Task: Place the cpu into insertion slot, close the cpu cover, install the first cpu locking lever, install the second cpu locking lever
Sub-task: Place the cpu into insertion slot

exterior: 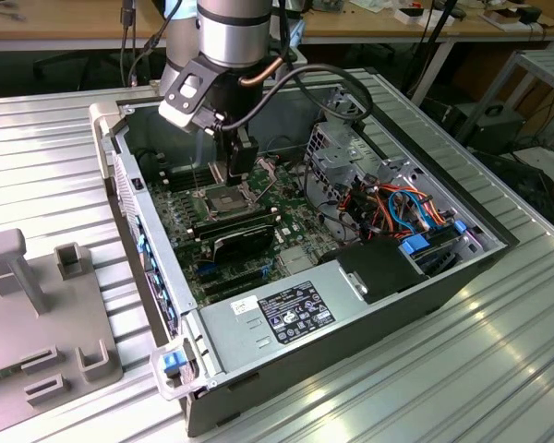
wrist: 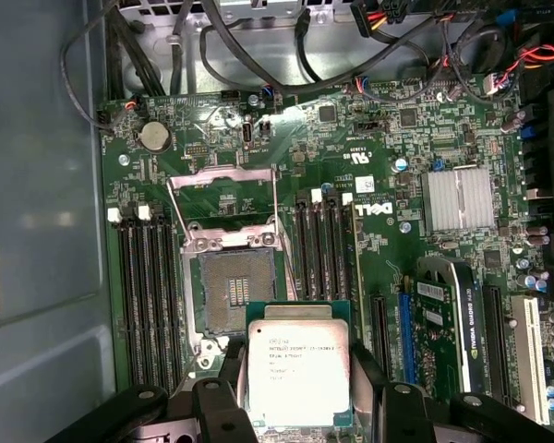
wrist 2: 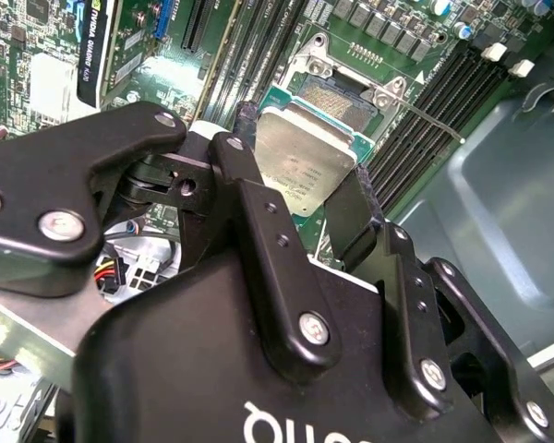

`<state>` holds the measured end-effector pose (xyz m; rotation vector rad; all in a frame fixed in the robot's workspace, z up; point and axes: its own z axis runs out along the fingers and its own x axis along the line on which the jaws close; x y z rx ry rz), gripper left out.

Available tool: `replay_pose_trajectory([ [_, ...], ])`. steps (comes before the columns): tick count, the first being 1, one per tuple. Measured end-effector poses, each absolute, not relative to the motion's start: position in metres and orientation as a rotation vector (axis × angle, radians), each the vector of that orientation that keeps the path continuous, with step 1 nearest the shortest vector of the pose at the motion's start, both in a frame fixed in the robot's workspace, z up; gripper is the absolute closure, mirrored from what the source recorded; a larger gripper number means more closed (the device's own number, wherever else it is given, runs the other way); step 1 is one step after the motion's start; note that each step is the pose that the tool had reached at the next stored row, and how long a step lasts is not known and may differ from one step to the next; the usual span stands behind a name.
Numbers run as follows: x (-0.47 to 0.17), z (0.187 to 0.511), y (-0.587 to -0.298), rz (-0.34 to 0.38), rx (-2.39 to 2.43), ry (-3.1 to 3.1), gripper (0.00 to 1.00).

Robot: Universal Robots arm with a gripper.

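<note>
My gripper (wrist: 298,358) is shut on the cpu (wrist: 298,388), a flat square chip with a silver-grey top, clamped by two opposite edges between the black fingers (wrist: 233,367). In both wrist views the cpu (wrist 2: 300,164) hangs level, above the board and just off one side of the insertion slot (wrist: 233,291), partly overlapping its corner. The slot (wrist 2: 337,85) lies bare, its dark pin field showing. The cpu cover (wrist: 226,238) stands raised at the slot's far edge, thin lever rods up beside it. In the exterior view the gripper (exterior: 239,168) hovers inside the open computer case above the slot (exterior: 223,198).
Black memory slots (wrist: 146,295) flank the socket on both sides. A graphics card (exterior: 243,242) and the power supply (exterior: 282,314) sit nearer the case front. Coloured cables (exterior: 402,208) and a drive cage (exterior: 346,152) fill the exterior view's right. A grey fixture (exterior: 37,305) rests on the table.
</note>
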<state>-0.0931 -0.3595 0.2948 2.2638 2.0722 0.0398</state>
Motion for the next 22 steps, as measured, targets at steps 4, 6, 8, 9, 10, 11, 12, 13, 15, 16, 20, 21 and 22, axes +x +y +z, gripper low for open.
replay_pose_trajectory([
  [4, -0.093, 0.291, -0.359, 0.040, 2.264, 2.072, 0.45],
  [6, -0.093, 0.290, -0.359, 0.040, 2.264, 2.072, 0.45],
  [8, -0.093, 0.288, -0.359, 0.040, 2.264, 2.072, 0.45],
  [9, -0.093, 0.286, -0.359, 0.040, 2.264, 2.072, 0.45],
  [10, -0.093, 0.285, -0.359, 0.040, 2.264, 2.072, 0.45],
  [11, -0.093, 0.284, -0.359, 0.040, 2.264, 2.072, 0.45],
  [12, -0.093, 0.284, -0.359, 0.040, 2.264, 2.072, 0.45],
  [13, -0.093, 0.284, -0.359, 0.039, 2.264, 2.072, 0.45],
  [15, -0.093, 0.283, -0.359, 0.040, 2.264, 2.072, 0.45],
  [16, -0.093, 0.283, -0.359, 0.040, 2.264, 2.072, 0.45],
  [20, -0.093, 0.283, -0.359, 0.040, 2.264, 2.072, 0.45],
  [21, -0.093, 0.283, -0.359, 0.040, 2.264, 2.072, 0.45],
  [22, -0.093, 0.283, -0.359, 0.040, 2.264, 2.072, 0.45],
])
